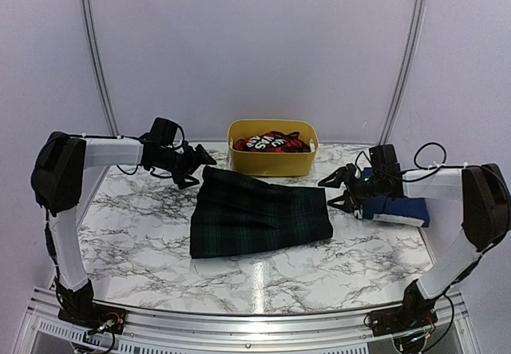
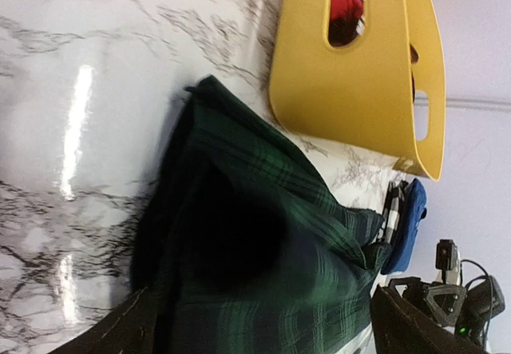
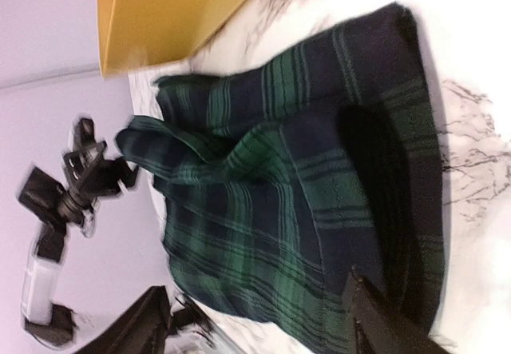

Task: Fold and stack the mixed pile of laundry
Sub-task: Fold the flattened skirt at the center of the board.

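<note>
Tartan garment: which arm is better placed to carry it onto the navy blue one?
Probably the right. The right pincer stands open at the tartan garment's right edge, and the navy blue garment lies just beside it. The left pincer is at the opposite corner, farther away.

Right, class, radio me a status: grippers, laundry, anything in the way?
Left gripper open, right gripper open, both empty. Tartan garment lying mid-table; red checked one in yellow tub, navy one beside right arm. Nothing blocking.

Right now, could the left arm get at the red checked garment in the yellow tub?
Probably yes. The left gripper is open just left of the yellow tub; the tub's top is open and the red checked garment lies uncovered inside. It must come in over the wall.
</note>
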Robot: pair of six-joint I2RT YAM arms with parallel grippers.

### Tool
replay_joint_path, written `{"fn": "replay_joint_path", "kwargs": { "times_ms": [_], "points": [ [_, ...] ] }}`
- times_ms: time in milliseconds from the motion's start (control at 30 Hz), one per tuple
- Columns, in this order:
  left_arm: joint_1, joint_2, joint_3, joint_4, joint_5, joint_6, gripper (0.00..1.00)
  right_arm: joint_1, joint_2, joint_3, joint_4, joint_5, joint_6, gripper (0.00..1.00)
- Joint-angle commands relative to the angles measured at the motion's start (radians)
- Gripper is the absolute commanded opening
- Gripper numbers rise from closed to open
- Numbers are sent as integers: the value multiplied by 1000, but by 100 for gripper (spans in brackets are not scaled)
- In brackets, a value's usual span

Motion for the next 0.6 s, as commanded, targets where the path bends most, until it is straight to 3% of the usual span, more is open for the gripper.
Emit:
{"fn": "replay_joint_path", "kwargs": {
  "times_ms": [0, 100, 267, 400, 567],
  "points": [
    [70, -117, -137, 291, -3, -105, 99, -19, -115, -7, 255, 63, 104, 78],
    [78, -193, -146, 217, -64, -6, 99, -21, -145, 12, 150, 78, 8, 79],
    [37, -290, -149, 78, -42, 159, 99, -11, -88, 148, -44, 101, -303, 76],
    [-99, -300, -143, -29, -14, 258, 99, 44, 95, 325, -174, 96, -494, 66],
    [-281, -226, -168, -61, -30, 257, 99, 150, 286, 471, -262, 111, -621, 63]
  ]
}}
